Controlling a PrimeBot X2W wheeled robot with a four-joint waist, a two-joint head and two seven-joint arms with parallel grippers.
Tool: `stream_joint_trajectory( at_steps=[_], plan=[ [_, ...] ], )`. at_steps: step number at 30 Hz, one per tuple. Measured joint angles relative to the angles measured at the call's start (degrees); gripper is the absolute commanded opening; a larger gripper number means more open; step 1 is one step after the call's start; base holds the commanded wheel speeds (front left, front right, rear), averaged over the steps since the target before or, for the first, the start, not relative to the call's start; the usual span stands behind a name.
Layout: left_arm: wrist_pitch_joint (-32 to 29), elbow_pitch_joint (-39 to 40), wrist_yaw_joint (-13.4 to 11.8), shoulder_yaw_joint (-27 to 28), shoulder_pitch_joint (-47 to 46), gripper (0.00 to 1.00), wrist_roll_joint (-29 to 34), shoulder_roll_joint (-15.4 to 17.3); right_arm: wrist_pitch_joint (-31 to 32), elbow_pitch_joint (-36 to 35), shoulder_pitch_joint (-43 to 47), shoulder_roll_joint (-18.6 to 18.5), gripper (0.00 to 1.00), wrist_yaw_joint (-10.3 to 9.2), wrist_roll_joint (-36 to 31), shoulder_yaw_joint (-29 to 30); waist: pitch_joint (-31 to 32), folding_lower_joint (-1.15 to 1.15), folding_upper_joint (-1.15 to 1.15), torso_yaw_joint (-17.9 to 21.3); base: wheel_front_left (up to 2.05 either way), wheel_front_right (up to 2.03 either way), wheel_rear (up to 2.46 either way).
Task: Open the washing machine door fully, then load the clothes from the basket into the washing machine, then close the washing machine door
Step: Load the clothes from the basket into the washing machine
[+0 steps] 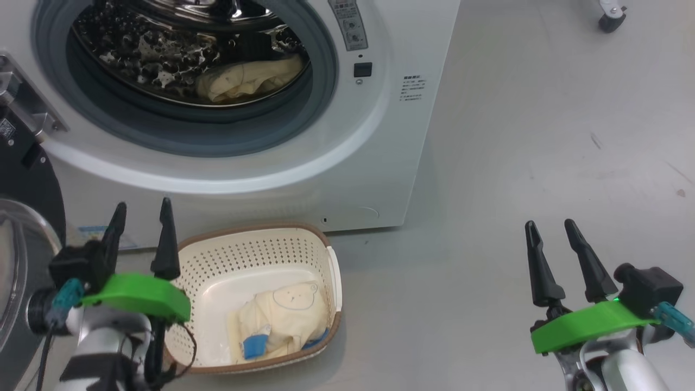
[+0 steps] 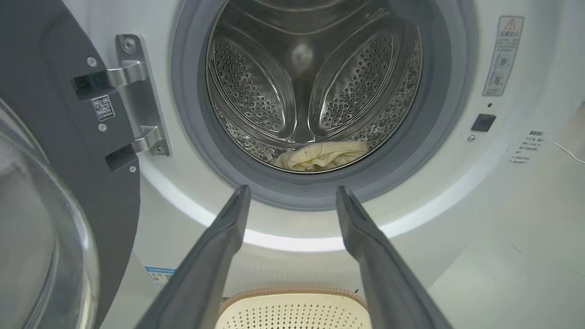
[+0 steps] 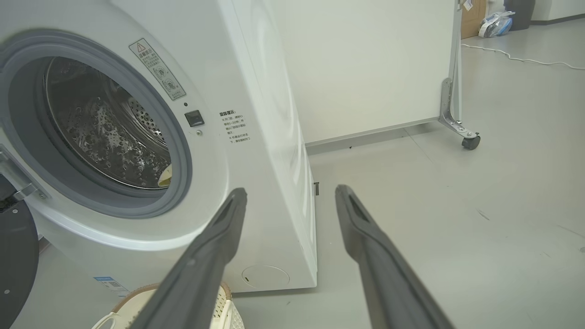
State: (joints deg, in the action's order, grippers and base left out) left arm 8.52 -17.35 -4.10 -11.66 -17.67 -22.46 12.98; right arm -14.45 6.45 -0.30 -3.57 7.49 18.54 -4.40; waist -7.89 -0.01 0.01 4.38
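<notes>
In front of the washing machine [image 1: 380, 163], judging the first step as done: finding the washing machine door [image 1: 24, 179] swung wide off the machine's left side, with the hinge [image 2: 137, 91] bared and the mouth of the drum [image 1: 136, 49] unobstructed; judging the loading as partly done: spotting one piece of the clothes [image 1: 250, 79] lying low inside the washing machine, at the drum's front lip, toward its right; spotting another cream garment [image 1: 282, 320], blue-trimmed, lying crumpled in the basket [image 1: 255, 244], just in front of the washing machine and below its opening; not managing to tell one piece from several in that heap; seeing the left gripper [image 1: 143, 203] hovering in front of the washing machine, beside the basket's left rim and near the door, fingers spread apart and gripping nothing; seeing the right gripper [image 1: 549, 222] hovering off the washing machine's right front corner, over bare floor [image 1: 543, 136], well apart from the basket, fingers likewise parted and empty; reckoning as left: lifting the basket's garment into the washing machine, then swinging the door shut; expecting the nearer left gripper to be the likelier one for reaching into the basket.
</notes>
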Motion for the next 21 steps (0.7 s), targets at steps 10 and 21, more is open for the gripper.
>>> stream_joint_trajectory(
  at_steps=[10,21],
  plan=[
    [-1.44,16.69,-7.44,3.02,15.71,1.00,0.20,1.52,0.44,-1.52,1.01,-0.53,1.00,0.00,-1.00,-0.86,1.81,0.00,0.00,-0.19,0.00,0.00,0.00],
    [2.53,21.06,-9.58,3.21,22.16,1.00,1.70,1.18,0.44,-1.47,2.27,-0.58,1.00,0.00,-0.99,-1.66,2.28,0.00,0.00,-1.27,0.00,0.00,0.00]
  ],
)
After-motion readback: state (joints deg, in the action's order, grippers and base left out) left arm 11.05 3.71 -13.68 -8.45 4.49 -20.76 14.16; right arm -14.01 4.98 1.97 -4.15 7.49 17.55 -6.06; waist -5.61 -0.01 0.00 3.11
